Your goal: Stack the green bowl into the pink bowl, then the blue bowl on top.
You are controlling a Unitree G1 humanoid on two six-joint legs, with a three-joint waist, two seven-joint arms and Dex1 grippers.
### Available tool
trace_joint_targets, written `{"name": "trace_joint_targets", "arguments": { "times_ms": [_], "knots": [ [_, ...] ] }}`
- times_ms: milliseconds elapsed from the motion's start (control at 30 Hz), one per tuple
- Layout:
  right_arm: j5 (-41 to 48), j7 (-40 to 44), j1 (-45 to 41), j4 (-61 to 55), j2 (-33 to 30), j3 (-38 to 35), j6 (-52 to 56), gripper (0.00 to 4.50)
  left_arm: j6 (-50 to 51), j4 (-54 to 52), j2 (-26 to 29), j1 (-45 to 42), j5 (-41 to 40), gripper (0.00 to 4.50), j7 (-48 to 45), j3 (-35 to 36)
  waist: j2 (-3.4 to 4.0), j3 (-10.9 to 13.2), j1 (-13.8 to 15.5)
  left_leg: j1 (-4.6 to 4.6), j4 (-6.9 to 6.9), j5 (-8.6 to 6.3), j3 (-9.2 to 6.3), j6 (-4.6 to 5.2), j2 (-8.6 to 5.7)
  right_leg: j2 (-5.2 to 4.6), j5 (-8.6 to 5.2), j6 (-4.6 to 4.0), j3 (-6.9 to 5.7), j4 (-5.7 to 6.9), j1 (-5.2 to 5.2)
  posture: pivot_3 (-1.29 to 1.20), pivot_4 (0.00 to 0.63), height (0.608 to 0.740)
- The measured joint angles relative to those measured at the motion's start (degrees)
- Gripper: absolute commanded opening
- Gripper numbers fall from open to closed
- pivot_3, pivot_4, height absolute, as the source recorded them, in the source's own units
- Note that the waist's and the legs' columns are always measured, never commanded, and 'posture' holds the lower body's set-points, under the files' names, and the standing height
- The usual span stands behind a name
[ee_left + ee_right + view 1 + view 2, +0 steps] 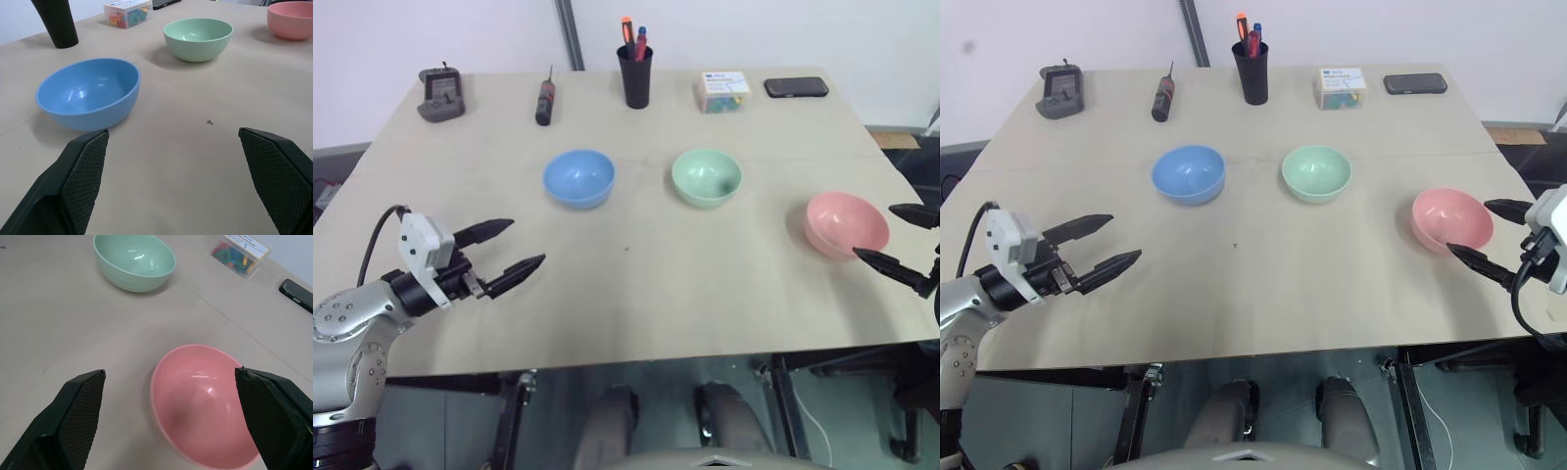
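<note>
Three bowls sit apart on the table, and none is stacked yet. The green bowl is in the middle. The blue bowl is to its left, and the pink bowl is to its right, closer to the near edge. So the job looks like it has not really started. The green bowl must go into the pink one first, and then the blue bowl goes on top.

The right gripper is spread wide and holds nothing. It is just beside the pink bowl, with one finger almost at the rim. The left gripper is spread wide and empty too, near the blue bowl but not touching it.

Far back on the table stand a black pen cup, a screwdriver, a small clear box, a phone and a grey gadget. Nothing lies between the bowls, so the way looks free.
</note>
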Motion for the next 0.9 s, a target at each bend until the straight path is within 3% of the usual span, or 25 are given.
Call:
{"name": "trace_joint_targets", "arguments": {
  "times_ms": [433, 767, 900],
  "knots": [
    [-2.72, -7.09, -7.54, -1.92, 2.53, 10.86, 6.39, 4.45, 2.33, -4.77, -2.15, -0.90, -0.95, 4.50, 1.28, -1.00, -0.06, 0.04, 0.00, -0.02, 0.01, 0.00, -0.01, 0.00, 0.00, 0.00, 0.00, 0.00, 0.00, 0.01, -0.02, 0.00, 0.150, 0.740],
    [-8.12, -14.25, -18.97, 5.68, 7.07, 24.44, 15.90, 4.45, 1.72, -12.32, -3.48, -4.63, -3.95, 4.50, -6.87, -10.78, -0.06, 0.06, -0.05, -0.10, 0.02, 0.00, -0.01, 0.00, -0.02, 0.00, 0.01, -0.01, 0.01, 0.02, -0.10, 0.00, 0.150, 0.740],
    [-10.47, -15.69, -21.88, 9.99, 8.69, 26.73, 16.43, 2.87, 1.78, -14.68, -4.55, -6.68, -4.99, 4.50, -7.21, -12.28, -0.06, 0.06, -0.05, -0.14, 0.03, 0.00, -0.03, 0.00, -0.03, 0.00, 0.01, 0.00, 0.00, 0.04, -0.14, 0.00, 0.150, 0.740]
  ]
}}
